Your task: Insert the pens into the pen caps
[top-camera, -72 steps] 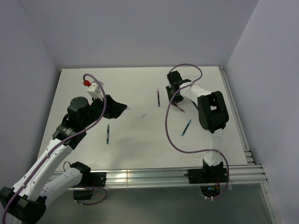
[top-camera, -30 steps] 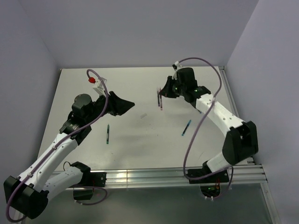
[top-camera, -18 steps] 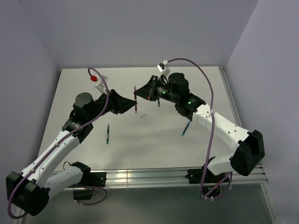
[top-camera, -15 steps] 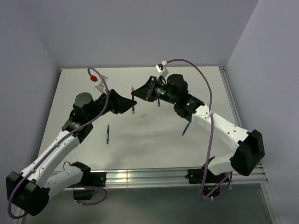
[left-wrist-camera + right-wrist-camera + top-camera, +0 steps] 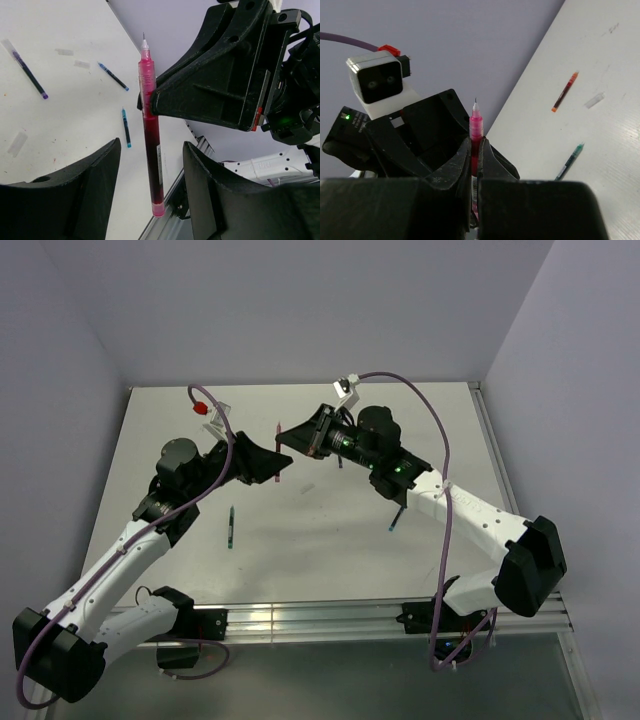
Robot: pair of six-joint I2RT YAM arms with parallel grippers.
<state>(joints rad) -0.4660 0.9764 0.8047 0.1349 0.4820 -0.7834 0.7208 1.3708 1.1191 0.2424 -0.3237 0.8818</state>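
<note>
The right gripper pinches a red pen above mid-barrel, tip up, high over the bench. The pen hangs between the spread fingers of the left gripper, apparently touching neither. Should those fingers close off-centre, they could lever the pen out of that narrow pinch. Both arms reach inward, grippers nose to nose. Pale caps lie on the bench well below them.
</note>
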